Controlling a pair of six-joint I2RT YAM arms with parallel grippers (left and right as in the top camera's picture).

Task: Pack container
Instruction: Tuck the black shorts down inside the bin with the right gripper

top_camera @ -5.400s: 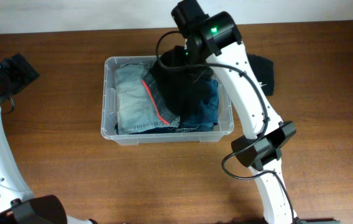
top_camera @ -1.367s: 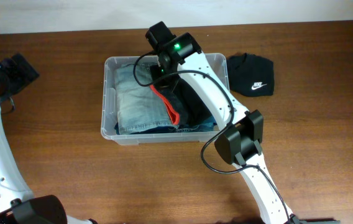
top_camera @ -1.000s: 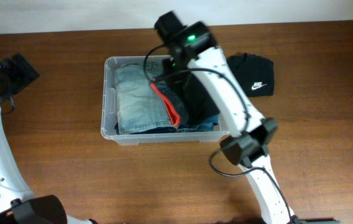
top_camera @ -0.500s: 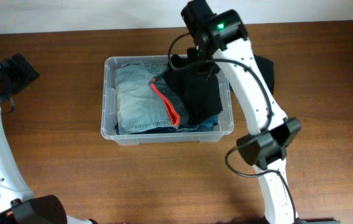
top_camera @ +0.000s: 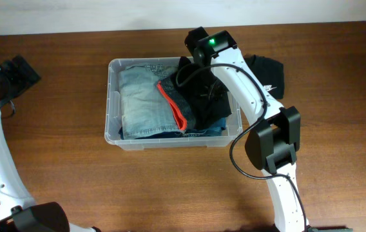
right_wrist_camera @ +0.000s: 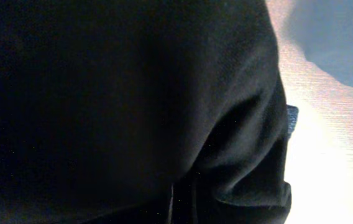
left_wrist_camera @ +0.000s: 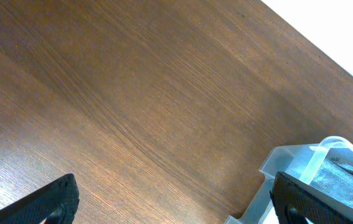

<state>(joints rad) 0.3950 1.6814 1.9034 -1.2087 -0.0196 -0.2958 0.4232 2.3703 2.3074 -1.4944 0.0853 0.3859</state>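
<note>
1. The container (top_camera: 112,103) sits mid-table toward the back of the table (top_camera: 60,174). It holds folded jeans (top_camera: 141,100) on its left and a black garment (top_camera: 207,96) on its right.
2. The right hand (top_camera: 189,58) is over the container's right half, closed on a raised edge of the black garment. Dark cloth fills its wrist view.
3. The left hand (left_wrist_camera: 176,208) hangs at the far left above the table, fingers spread wide, holding nothing.
4. A black logo cloth (top_camera: 270,80) lies on the table just right of the container.
</note>
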